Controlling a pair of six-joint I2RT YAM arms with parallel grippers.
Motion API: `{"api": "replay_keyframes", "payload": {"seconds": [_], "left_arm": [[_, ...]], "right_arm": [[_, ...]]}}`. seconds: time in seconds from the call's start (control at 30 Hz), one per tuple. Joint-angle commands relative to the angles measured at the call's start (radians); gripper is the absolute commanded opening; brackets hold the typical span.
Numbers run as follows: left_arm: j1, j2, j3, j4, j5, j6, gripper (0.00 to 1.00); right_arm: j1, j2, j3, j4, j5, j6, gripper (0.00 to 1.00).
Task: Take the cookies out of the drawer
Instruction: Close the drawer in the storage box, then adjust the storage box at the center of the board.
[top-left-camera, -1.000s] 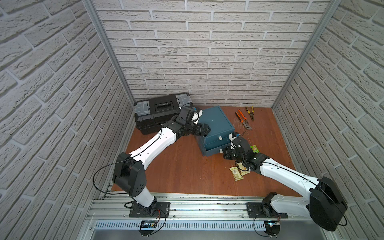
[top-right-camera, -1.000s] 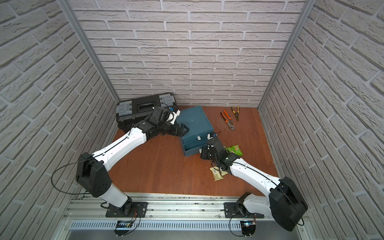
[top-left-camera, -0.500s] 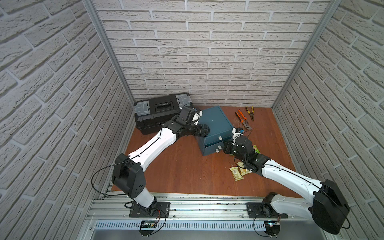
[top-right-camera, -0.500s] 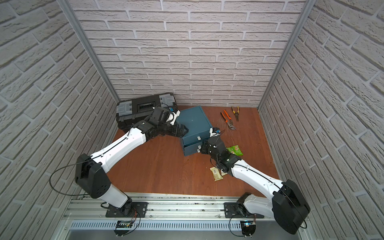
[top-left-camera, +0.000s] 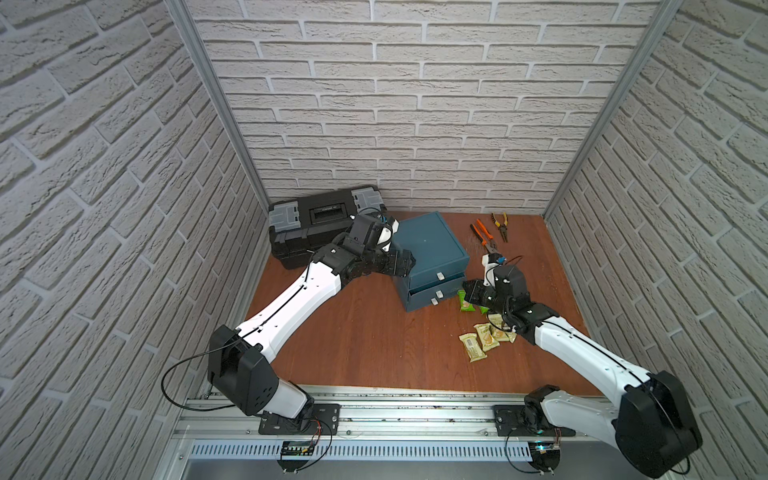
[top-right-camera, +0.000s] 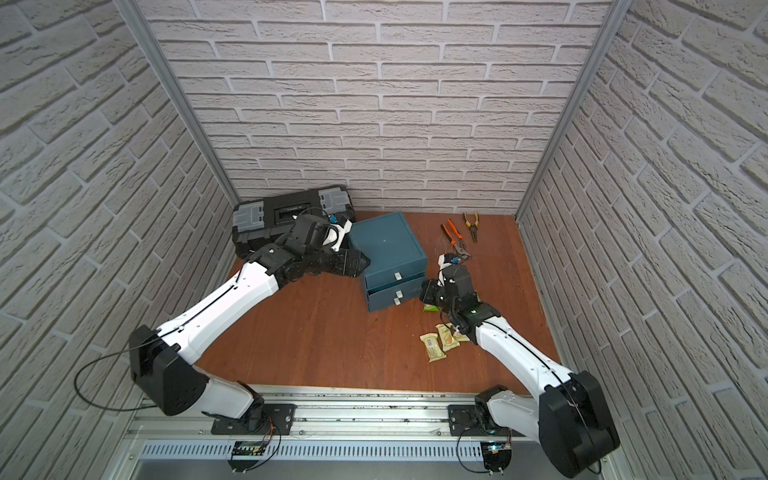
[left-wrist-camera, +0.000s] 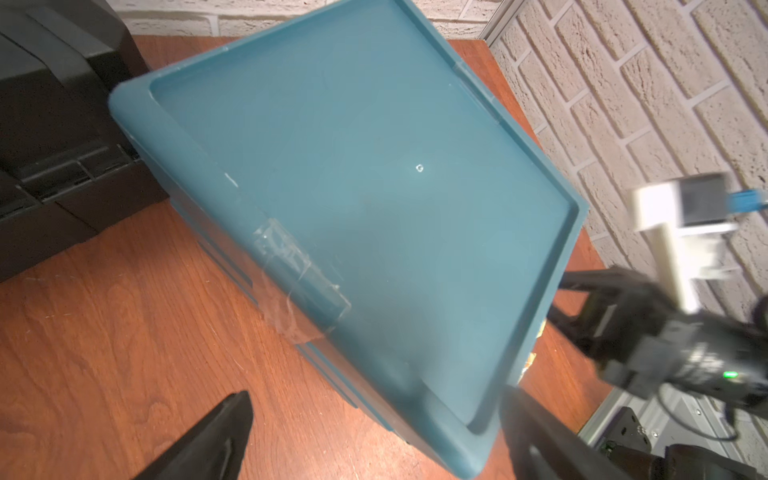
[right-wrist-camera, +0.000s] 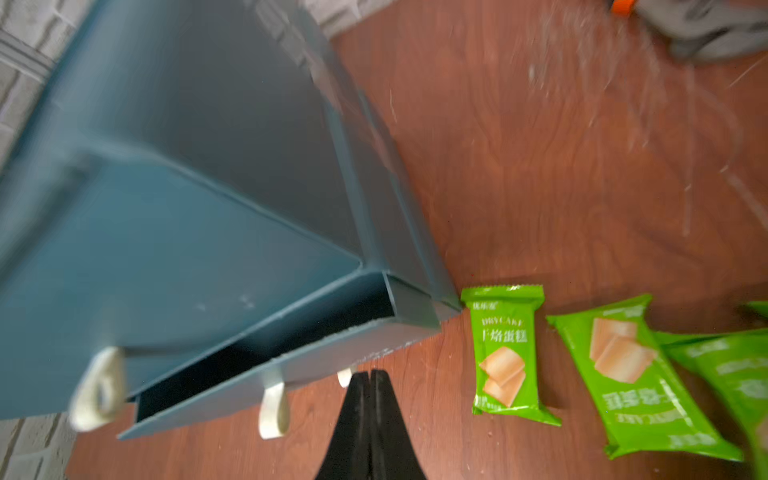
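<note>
Cookies are lying on the wooden table just to one side of the right gripper, whose jaws are pressing flat together with nothing between them. Its tips are hovering just in front of the blue cabinet, near the drawer, which is standing slightly pulled out and showing only a dark gap. The nearest bright green packet is sitting right at the cabinet's front corner, apart from the jaws, with more green ones overlapping beyond it. In both top views a cluster of pale yellow-green packets is lying farther out from the cabinet front, beside the right forearm. At the cabinet's opposite front corner the left gripper is holding its jaws wide apart, straddling the top's rim; whether a finger is touching it I cannot tell. Behind the cabinet a black toolbox is sitting against the wall on one side, and two pairs of pliers are lying on the other.
</note>
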Motion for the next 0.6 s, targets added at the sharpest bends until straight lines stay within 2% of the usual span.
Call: {"api": "replay_keyframes", "payload": {"seconds": [0.0,0.1,0.4,0.5,0.57], "left_arm": [[-0.029,0.030,0.001,0.026,0.004,-0.014,0.99],[-0.045,0.049,0.010,0.020,-0.010,-0.015,0.98],[-0.065,0.089,0.005,0.042,-0.034,-0.039,0.99],[-0.068,0.094,0.015,0.027,-0.043,-0.034,0.98],[-0.068,0.089,0.019,0.015,-0.057,-0.027,0.99]], "right_arm": [[0.002,0.028,0.011,0.110,-0.051,-0.011,0.03],[0.001,0.068,0.037,0.119,-0.046,-0.010,0.03],[0.001,0.161,-0.022,0.340,-0.076,0.071,0.03],[0.001,0.112,-0.002,0.250,-0.061,0.025,0.03],[0.001,0.035,0.006,0.143,0.002,-0.019,0.03]]}}
